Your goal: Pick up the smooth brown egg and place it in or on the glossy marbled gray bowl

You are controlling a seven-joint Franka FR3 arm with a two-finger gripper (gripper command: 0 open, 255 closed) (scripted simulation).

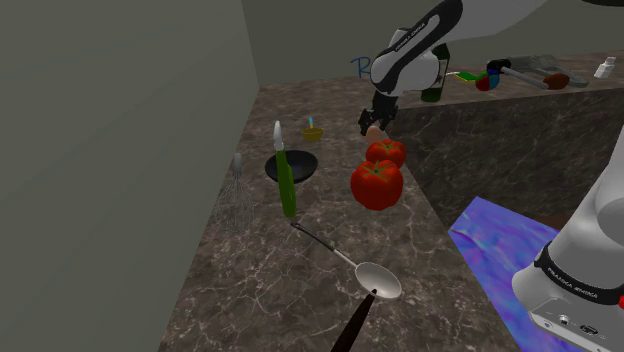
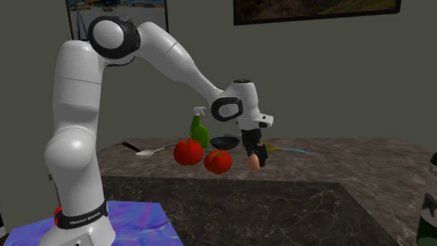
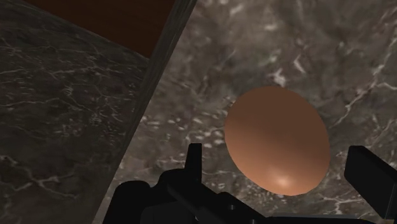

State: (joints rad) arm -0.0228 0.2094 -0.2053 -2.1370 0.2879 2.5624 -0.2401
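1. Claw state. I read the gripper (image 3: 278, 153) as open. In the wrist view its two black fingers (image 3: 195, 162) stood apart, one on each side of the egg (image 3: 277, 137). A strip of counter (image 1: 260, 270) showed between each finger and the shell. Neither finger touched the egg, so it was not held.

2. Egg position. The smooth brown egg sat roughly centred between the fingers, close under the hand. It lay over the dark marbled counter, near that counter's edge. In the shoulder view I saw it just under the fingertips and just beyond the farther tomato (image 1: 386, 152). The nearer tomato (image 1: 377, 185) sat close in front of that one. I could not confirm from any view whether the egg rested on the surface.

3. Bowl position. The dark bowl (image 1: 305, 160) stood on the same counter, toward the shoulder view's left of the egg and apart from it. An upright green bottle (image 1: 288, 185) covered part of its rim.

4. Other items. A small yellow cup (image 1: 313, 132) stood beyond the bowl. A wire whisk (image 1: 235, 200) lay at the wall side. A ladle (image 1: 378, 280) lay nearer the camera.
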